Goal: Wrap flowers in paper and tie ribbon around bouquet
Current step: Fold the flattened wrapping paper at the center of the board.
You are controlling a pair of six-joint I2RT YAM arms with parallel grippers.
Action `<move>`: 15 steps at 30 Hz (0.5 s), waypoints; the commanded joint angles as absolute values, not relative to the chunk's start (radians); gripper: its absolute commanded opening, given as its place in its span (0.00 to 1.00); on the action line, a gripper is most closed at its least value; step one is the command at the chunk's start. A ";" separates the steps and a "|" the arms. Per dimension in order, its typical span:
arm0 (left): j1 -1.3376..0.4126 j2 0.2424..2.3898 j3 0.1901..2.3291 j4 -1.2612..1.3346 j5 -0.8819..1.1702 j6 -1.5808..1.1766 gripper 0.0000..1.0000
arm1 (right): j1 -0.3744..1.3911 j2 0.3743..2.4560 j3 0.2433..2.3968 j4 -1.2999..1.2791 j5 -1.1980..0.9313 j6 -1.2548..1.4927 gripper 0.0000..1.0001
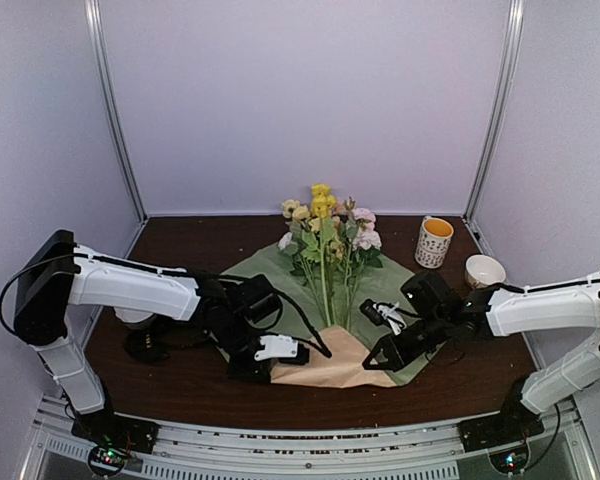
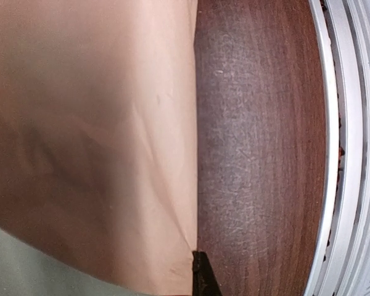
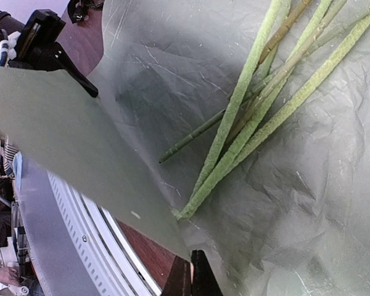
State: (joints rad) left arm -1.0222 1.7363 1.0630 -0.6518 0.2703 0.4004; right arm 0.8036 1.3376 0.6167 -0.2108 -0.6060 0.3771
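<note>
**Scene layout.** The paper lies spread on the bench, pale green face up. Its near corner is turned over, showing the tan-peach face. The flowers rest on the middle of the sheet, blossoms at the far end and stems pointing toward the arm bases. A mug and a small bowl stand at the far right, clear of the sheet.

**Left gripper**. It is positioned at the left end of the turned-over tan corner, low over the bench. In the left wrist view the tan paper fills the left half. Its straight edge runs down to the dark fingertip. The jaws are pressed together, pinching that edge. Bare bench and a metal rail lie to the right.

**Right gripper**. It is positioned at the near right edge of the sheet. In the right wrist view a flap of paper rises off the bench and converges on the fingertips. The jaws are pressed together on this flap. The green stems lie on the sheet just beyond the fold, their cut ends near the crease.
</note>
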 commanded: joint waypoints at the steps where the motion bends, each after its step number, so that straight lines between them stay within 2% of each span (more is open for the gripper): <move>1: -1.014 1.761 1.078 -0.730 0.262 0.431 0.00 | 0.785 1.348 0.639 -0.251 -0.654 0.348 0.00; 6: -1.013 1.762 1.084 -0.735 0.273 0.433 0.00 | 0.784 1.410 0.696 -0.291 -0.666 0.310 0.00; 7: -1.011 1.751 1.083 -0.724 0.275 0.427 0.04 | 0.784 1.418 0.702 -0.291 -0.670 0.311 0.00; 9: -0.994 1.722 1.080 -0.690 0.310 0.410 0.30 | 0.785 1.435 0.716 -0.288 -0.674 0.312 0.00; 10: -0.977 1.703 1.080 -0.663 0.341 0.400 0.37 | 0.784 1.442 0.725 -0.287 -0.675 0.314 0.00; 12: -0.963 1.688 1.094 -0.625 0.408 0.372 0.44 | 0.784 1.457 0.738 -0.288 -0.679 0.314 0.00; 15: -0.960 1.701 1.125 -0.574 0.508 0.326 0.46 | 0.784 1.477 0.755 -0.292 -0.673 0.315 0.00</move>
